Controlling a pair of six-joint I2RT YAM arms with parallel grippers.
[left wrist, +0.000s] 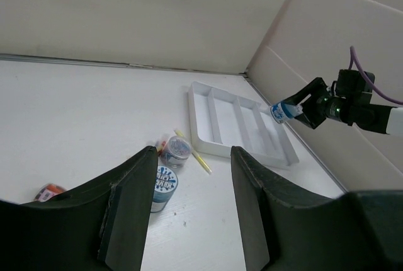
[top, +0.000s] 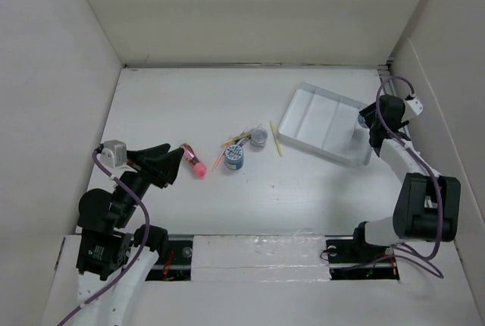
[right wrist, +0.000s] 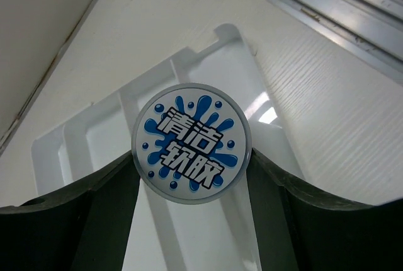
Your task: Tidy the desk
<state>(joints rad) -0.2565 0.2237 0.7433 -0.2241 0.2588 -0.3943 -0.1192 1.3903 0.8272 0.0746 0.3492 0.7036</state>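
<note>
On the white desk (top: 189, 106), a compartmented white tray (top: 307, 117) sits at the back right. My right gripper (top: 366, 120) is shut on a round blue-and-white tin (right wrist: 191, 142) and holds it over the tray's (right wrist: 88, 145) right end. A second blue tin (top: 234, 158), a small clear jar (top: 258, 137), a yellow stick (top: 276, 148) and some coloured sticks (top: 233, 141) lie mid-desk. My left gripper (top: 174, 161) is open and empty, just left of a pink-red marker (top: 195, 165). In the left wrist view its gripper (left wrist: 192, 208) points at the blue tin (left wrist: 165, 186) and the jar (left wrist: 175, 150).
White panel walls (top: 227, 7) bound the desk at the back and on both sides. The right wall (top: 443, 76) is close behind the right arm. A metal rail (top: 258, 246) runs along the near edge between the arm bases.
</note>
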